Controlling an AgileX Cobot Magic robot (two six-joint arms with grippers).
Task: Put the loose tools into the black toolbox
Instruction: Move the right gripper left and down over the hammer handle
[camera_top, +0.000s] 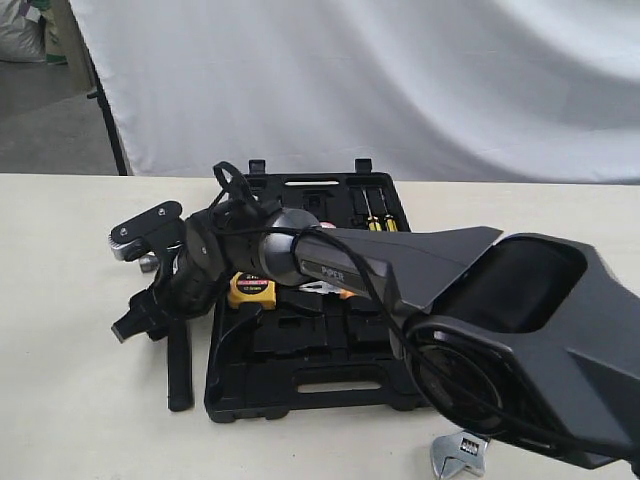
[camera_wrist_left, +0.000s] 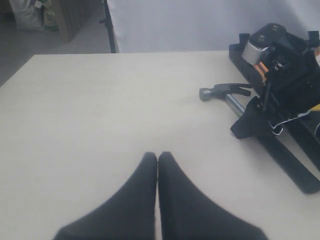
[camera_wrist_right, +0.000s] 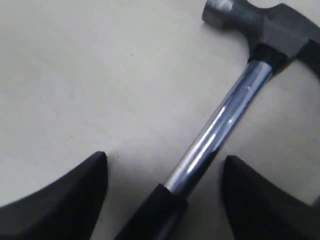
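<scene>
The pale counter (camera_top: 60, 400) carries the black toolbox (camera_top: 260, 400), which lies open at the middle with its lid laid back and screwdrivers (camera_top: 378, 215) clipped in the lid. The right arm (camera_top: 420, 275) reaches across the toolbox from the right of the exterior view to its left side.

The hammer (camera_top: 180, 365) lies flat on the counter just left of the toolbox and outside it, its black handle running along the toolbox's side and its steel head (camera_wrist_left: 220, 91) pointing away.

The right pincer (camera_wrist_right: 165, 160) hangs low over the hammer with its fingers (camera_wrist_right: 75, 195) apart. They stand on either side of the spot where the bright shaft meets the black grip, with a gap showing on both sides. The left pincer (camera_wrist_left: 157, 160) has its fingers pressed together on nothing, over bare counter well apart from the hammer.

The wrench (camera_top: 458, 455) lies on the counter in front of the toolbox, partly hidden by the right arm. A yellow tape measure (camera_top: 252, 290) sits in the toolbox beside the arm's wrist.
</scene>
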